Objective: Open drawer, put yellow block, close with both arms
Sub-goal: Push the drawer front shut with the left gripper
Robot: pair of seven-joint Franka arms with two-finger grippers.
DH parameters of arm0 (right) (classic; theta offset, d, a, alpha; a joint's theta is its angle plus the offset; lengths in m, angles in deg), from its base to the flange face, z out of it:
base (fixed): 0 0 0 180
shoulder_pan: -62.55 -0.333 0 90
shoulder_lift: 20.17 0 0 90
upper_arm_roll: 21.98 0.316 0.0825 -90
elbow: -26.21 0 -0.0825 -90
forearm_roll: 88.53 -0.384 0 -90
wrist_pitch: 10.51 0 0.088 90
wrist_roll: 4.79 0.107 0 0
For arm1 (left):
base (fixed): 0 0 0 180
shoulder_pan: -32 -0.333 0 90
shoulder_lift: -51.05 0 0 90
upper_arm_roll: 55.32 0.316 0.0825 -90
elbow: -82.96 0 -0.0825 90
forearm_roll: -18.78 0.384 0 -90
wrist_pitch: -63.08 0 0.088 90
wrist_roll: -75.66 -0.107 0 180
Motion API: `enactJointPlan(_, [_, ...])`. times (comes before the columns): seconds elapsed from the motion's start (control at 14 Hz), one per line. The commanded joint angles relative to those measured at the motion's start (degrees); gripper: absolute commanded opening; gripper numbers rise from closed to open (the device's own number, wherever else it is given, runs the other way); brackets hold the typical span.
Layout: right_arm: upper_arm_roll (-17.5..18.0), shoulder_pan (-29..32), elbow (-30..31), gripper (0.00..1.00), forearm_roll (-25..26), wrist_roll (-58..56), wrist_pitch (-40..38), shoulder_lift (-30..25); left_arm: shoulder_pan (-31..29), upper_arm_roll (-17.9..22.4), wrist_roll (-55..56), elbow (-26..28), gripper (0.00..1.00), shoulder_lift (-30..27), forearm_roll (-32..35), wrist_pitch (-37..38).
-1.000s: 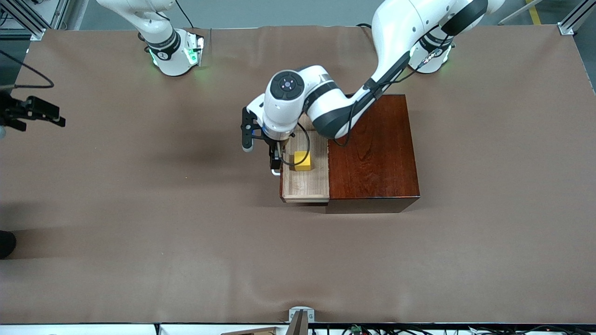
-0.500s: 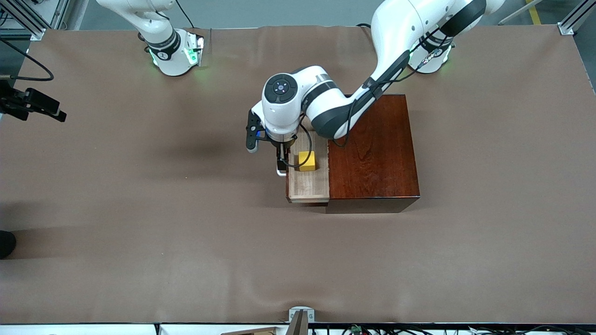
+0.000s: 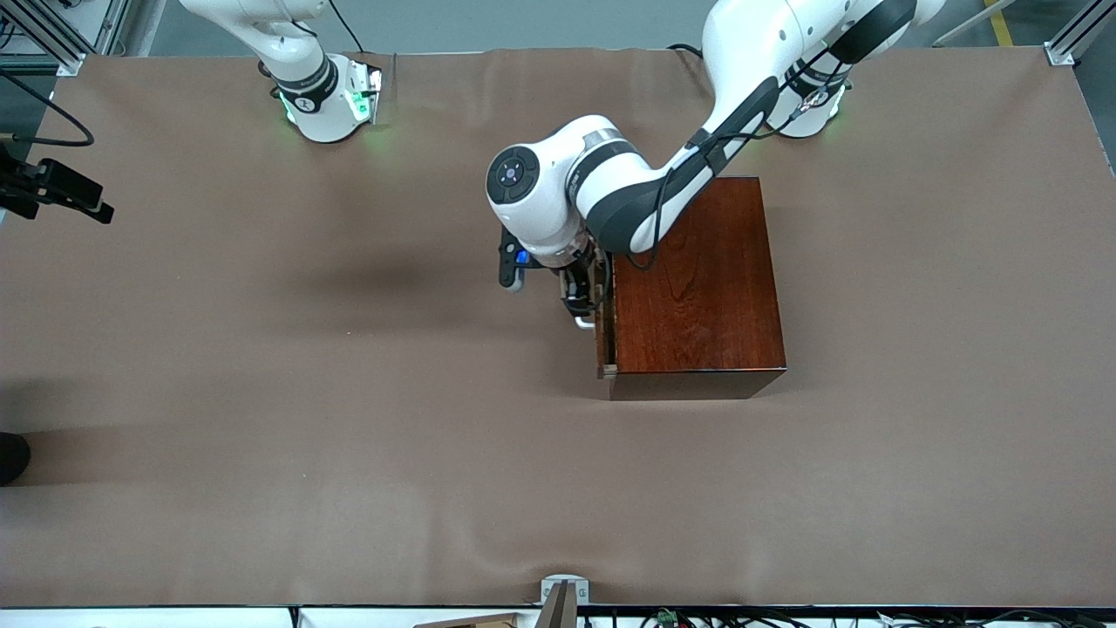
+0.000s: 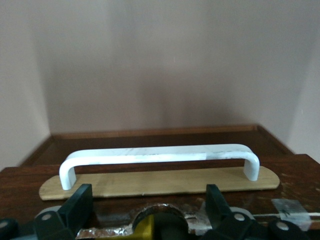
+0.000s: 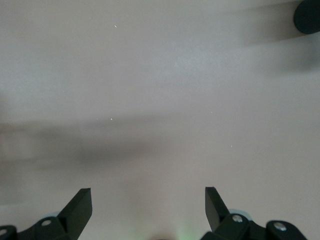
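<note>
The dark reddish-brown box (image 3: 697, 279) stands mid-table. The drawer (image 3: 602, 349) is pushed almost fully in; only a thin pale strip shows on the side toward the right arm's end. Its white handle (image 3: 584, 322) shows in the left wrist view (image 4: 160, 155) across the dark drawer front (image 4: 280, 200). My left gripper (image 3: 577, 301) is at the drawer front by the handle, fingers (image 4: 80, 197) spread open and empty (image 4: 148, 192). The yellow block is mostly hidden. My right gripper (image 3: 98, 208) waits open at the right arm's end of the table, over bare cloth (image 5: 148, 197).
The brown cloth (image 3: 349, 453) covers the whole table. The left arm's elbow and forearm (image 3: 628, 192) hang over the box's farther corner. A small metal bracket (image 3: 562, 593) sits at the table edge nearest the front camera.
The left gripper has moved toward the box, and the drawer has slid from about halfway out to nearly shut. The yellow block has gone mostly out of sight inside. The right gripper shifted slightly.
</note>
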Motion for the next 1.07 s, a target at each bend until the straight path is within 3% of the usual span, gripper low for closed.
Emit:
enactJointPlan(0.0, [-0.1,-0.53,0.21,1.0,0.58,1.05,-1.47,-1.16,-1.14,0.28,-0.48,1.19,1.0,-1.5,1.74,6.12])
enactJointPlan(0.36, [-0.45,-0.27,-0.4,1.0,-0.73,0.96,0.55,-0.81,-1.5,-0.24,3.1,0.66,1.0,-1.32,1.39,4.31])
enactJointPlan(0.64, [-1.06,-0.1,-2.59,1.0,-2.33,0.26,-3.65,-0.99,-1.24,-2.97,22.84,0.31,1.0,-3.78,1.3,-6.77])
enactJointPlan(0.86, [-2.3,1.31,-2.86,1.0,-2.58,0.08,-7.61,-1.25,-1.41,-3.15,43.93,0.4,1.0,-10.0,0.51,-7.67])
enactJointPlan(1.0, [-1.77,0.79,-3.56,1.0,-2.24,0.69,-8.24,-2.82,-3.25,-2.54,50.13,0.92,1.0,-15.44,-1.33,-5.92])
